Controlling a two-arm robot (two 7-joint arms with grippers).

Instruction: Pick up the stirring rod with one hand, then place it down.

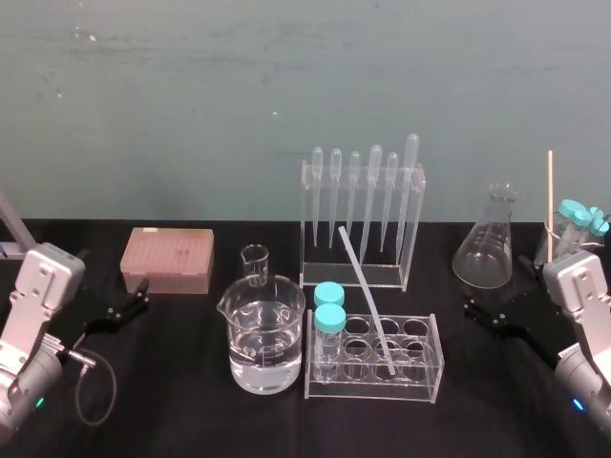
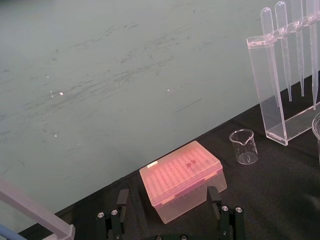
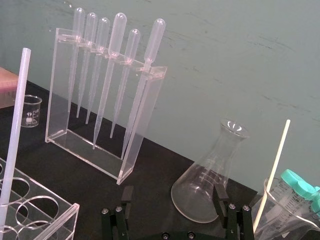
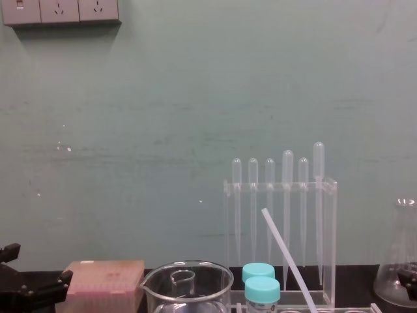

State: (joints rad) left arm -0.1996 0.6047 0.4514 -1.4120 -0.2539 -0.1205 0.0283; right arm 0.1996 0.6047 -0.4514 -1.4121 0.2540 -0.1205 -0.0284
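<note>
The stirring rod (image 1: 368, 296) is a long translucent-white rod. It leans upright in a hole of the clear test tube rack (image 1: 420, 380) at the table's centre. It also shows as the rod (image 3: 17, 115) in the right wrist view and the rod (image 4: 287, 254) in the chest view. My right gripper (image 1: 494, 283) hovers at the right, in front of the conical flask; its fingers (image 3: 218, 195) stand apart with nothing between them. My left gripper (image 1: 143, 293) rests at the far left, near the pink box, and the left wrist view shows this gripper (image 2: 168, 200) open and empty.
A pipette stand (image 1: 363, 219) holds several bulb pipettes behind the tube rack. A large beaker of water (image 1: 261, 339) and a small beaker (image 1: 255, 262) sit left of centre. Two blue-capped tubes (image 1: 329, 320) stand in the rack. A pink tip box (image 1: 167, 260), a conical flask (image 1: 487, 253) and a beaker with a wooden stick (image 1: 551, 205) flank them.
</note>
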